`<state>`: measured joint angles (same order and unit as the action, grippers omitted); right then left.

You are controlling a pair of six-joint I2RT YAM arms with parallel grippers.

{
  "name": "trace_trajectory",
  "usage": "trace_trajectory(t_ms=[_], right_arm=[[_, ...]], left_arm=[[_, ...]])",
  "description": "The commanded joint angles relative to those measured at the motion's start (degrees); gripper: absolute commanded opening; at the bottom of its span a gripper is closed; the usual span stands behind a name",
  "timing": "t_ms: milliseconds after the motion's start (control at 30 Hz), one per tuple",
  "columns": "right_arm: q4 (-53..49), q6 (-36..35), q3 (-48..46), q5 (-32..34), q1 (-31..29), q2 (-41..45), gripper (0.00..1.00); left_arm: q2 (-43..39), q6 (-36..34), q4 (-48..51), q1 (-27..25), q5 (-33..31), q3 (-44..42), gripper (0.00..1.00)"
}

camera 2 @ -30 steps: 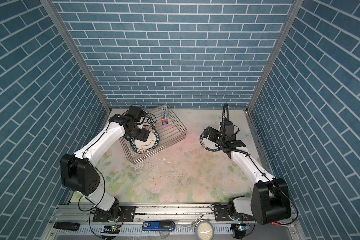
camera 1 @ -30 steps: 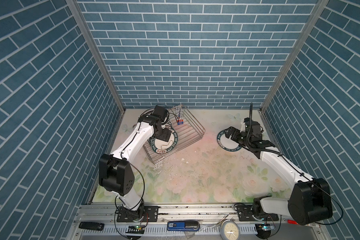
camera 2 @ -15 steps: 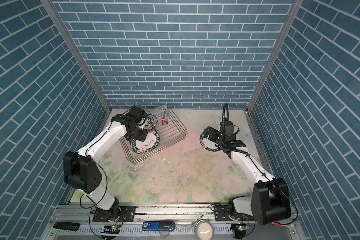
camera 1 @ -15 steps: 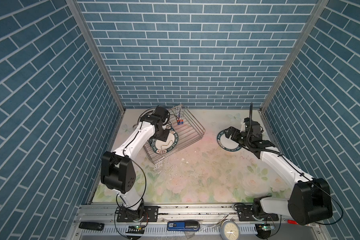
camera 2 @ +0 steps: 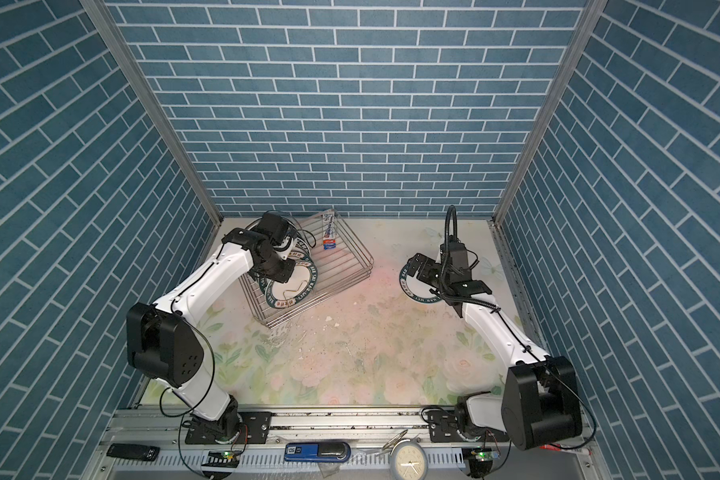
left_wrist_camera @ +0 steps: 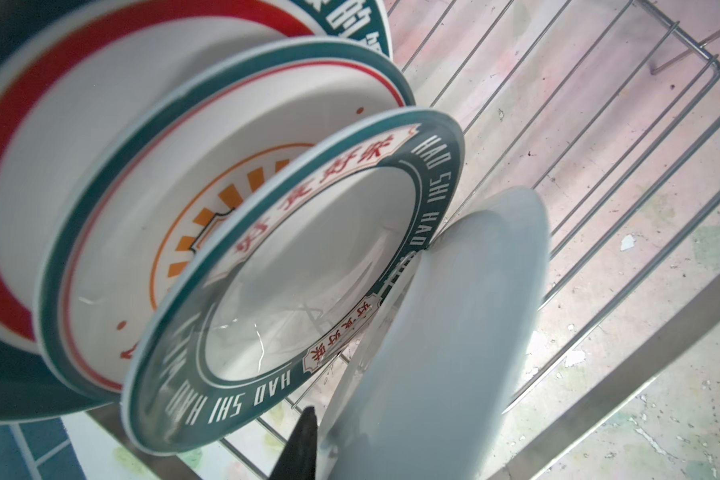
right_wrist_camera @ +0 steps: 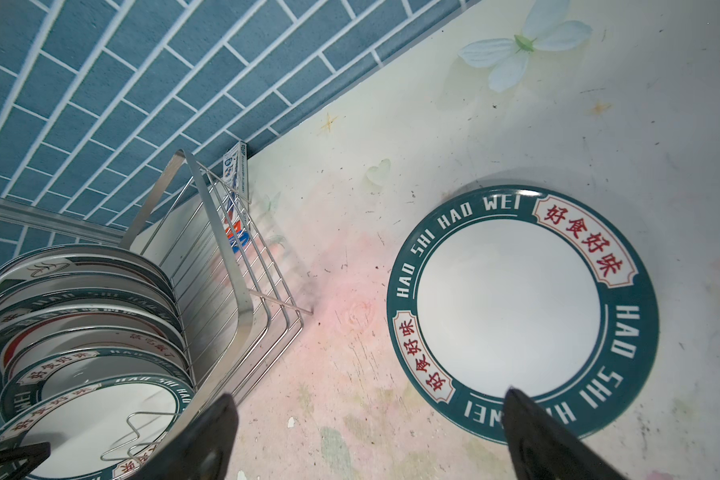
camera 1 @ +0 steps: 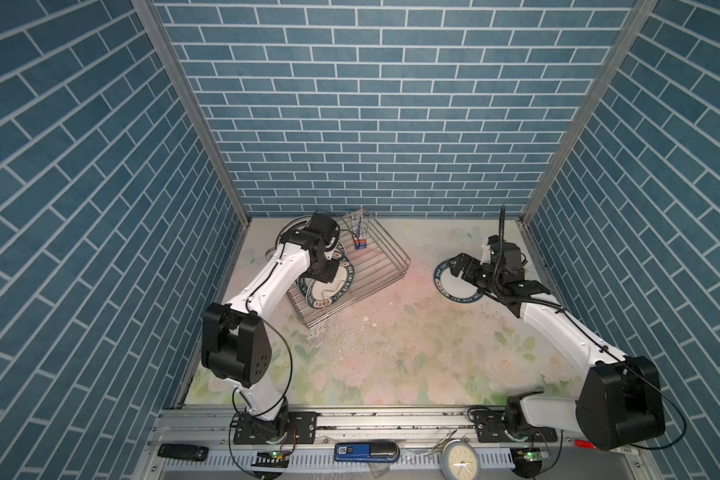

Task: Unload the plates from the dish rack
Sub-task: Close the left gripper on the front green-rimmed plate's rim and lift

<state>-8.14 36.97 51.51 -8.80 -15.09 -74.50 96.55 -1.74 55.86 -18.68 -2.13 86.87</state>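
Plates (left_wrist_camera: 292, 266) stand on edge in the rack (left_wrist_camera: 599, 145); one plate (right_wrist_camera: 516, 316) lies flat on the surface (right_wrist_camera: 350, 374) below the spread right gripper (right_wrist_camera: 368, 397). Likely stiff, glazed, slippery, breakable — pinch the upper rim. Left gripper (camera 1: 328, 274) sits at the white-backed plate (left_wrist_camera: 454, 332) — closure cannot be told.

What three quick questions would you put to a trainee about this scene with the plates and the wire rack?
1. True or false: one round white plate with a dark teal lettered rim lies flat on the flowered tabletop, outside the silver wire dish rack.
2. Fill in: the right arm's fingers stand wide ____ over that plate.
3. Which fingers are among the plates standing in the rack? A) the left arm's fingers B) the right arm's
Key: 1 true; 2 open; 3 A.
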Motion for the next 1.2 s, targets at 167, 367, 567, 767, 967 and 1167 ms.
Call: trace_trajectory(t_ms=[167, 367, 567, 767, 967, 1167], right_arm=[[0.3, -1.8, -1.3, 0.1, 0.1, -0.3, 0.99], [0.4, -1.8, -1.4, 0.1, 0.3, -0.4, 0.99], [0.5, -1.7, -1.4, -0.1, 0.3, -0.5, 0.99], [0.4, -1.6, -1.5, -0.2, 0.4, -0.3, 0.99], [0.6, -1.6, -1.5, -0.2, 0.4, -0.6, 0.99], [0.8, -1.6, -1.6, -0.1, 0.5, -0.8, 0.99]], left_arm=[[-0.9, 0.6, 0.9, 0.0, 1.4, 0.1, 0.22], [-0.1, 0.0, 1.6, 0.0, 1.1, 0.7, 0.15], [-0.2, -0.5, 2.0, 0.0, -0.2, 0.7, 0.1], [-0.6, -0.1, 3.5, 0.0, -1.5, 1.0, 0.0], [-1.6, -0.3, 5.3, -0.1, -0.6, 1.7, 0.0], [-2.0, -0.4, 5.9, -0.1, -1.2, 1.8, 0.0]])
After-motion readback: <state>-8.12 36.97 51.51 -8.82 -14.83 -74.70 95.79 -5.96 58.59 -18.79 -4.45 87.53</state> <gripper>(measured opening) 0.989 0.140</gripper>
